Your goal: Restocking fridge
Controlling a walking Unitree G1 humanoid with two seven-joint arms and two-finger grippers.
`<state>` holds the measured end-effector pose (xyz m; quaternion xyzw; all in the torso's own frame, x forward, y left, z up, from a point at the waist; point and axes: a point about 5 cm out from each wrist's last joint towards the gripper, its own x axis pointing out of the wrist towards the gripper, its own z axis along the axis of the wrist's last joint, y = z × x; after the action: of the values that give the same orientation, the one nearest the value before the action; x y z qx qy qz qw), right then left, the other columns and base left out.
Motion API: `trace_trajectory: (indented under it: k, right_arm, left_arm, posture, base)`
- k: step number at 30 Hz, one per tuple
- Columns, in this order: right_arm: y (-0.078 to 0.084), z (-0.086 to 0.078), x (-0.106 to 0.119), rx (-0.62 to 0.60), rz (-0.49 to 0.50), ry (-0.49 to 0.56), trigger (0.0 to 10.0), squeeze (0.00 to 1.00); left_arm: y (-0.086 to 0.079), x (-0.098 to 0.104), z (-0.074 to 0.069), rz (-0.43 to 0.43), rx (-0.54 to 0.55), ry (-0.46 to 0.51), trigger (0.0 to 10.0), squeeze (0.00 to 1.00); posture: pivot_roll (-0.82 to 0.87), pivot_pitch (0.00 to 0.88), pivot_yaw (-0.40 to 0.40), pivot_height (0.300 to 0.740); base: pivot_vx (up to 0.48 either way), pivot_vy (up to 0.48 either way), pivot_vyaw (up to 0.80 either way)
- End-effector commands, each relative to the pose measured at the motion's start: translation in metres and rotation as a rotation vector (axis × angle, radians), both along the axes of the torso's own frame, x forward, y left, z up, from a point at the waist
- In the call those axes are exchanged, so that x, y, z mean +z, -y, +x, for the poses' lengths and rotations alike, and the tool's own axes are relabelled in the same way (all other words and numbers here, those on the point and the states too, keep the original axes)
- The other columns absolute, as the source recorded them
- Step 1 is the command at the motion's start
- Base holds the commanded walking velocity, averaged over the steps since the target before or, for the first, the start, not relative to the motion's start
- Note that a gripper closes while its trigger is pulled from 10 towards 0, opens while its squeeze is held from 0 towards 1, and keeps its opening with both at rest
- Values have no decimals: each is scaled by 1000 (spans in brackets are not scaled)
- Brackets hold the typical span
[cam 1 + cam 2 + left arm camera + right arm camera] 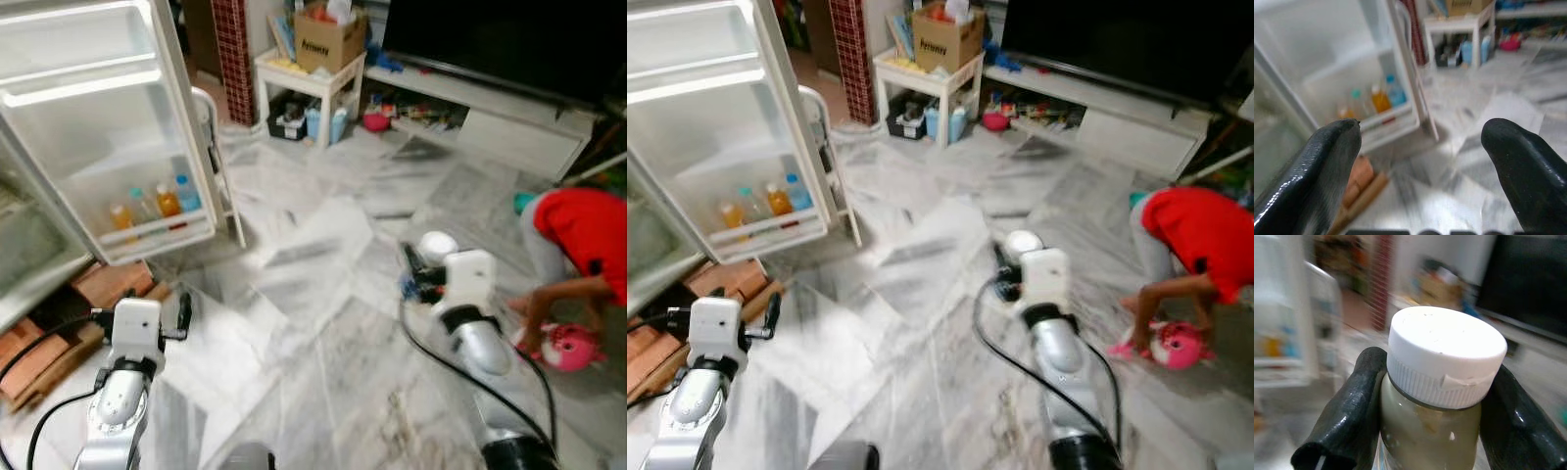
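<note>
Right gripper (1430,431), fingers clamped on a bottle (1432,396) with a white cap (1444,350); the wrist view reveals its olive-brown contents, the head views just the cap. Ahead and to the left of it, the open fridge door (108,117), whose lower shelf carries several bottles (157,206). Left gripper (1425,161), fingers spread wide and empty, faces that shelf. To the right of the right gripper, a person in red (583,235) bends over a pink toy (570,345).

Grey-veined white marble floor (323,323); white square side table (306,80) bearing brown cardboard box (328,41); long white low TV cabinet (500,110); red-tiled pillar (235,59).
</note>
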<state>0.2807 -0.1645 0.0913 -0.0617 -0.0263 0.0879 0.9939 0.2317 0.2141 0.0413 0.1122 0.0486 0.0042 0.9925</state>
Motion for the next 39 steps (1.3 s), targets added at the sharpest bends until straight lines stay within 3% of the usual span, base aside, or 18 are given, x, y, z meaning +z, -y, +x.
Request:
trace_trajectory:
  k: [1, 10, 26, 39]
  right_arm:
    - [0, 4, 11, 29, -38, 55, 10000, 0]
    - [-13, -5, 9, 144, -48, 57, 10000, 0]
    - [-26, -5, 13, 302, -121, 86, 10000, 0]
    - [-25, -2, 13, 284, -105, 91, 10000, 0]
  left_arm:
    - [12, 9, 7, 7, -63, 51, 10000, 0]
    - [9, 9, 10, 2, -29, 38, 10000, 0]
    - [11, 9, 15, 1, -27, 43, 10000, 0]
    - [10, 9, 17, 15, -31, 43, 10000, 0]
  posture:
    - [48, 0, -5, 740]
    - [38, 0, -5, 740]
    - [41, 0, -12, 740]
    - [45, 0, -15, 740]
  base:
    - [450, 0, 788]
    - [410, 0, 784]
    - [0, 0, 765]
    - [242, 277, 575]
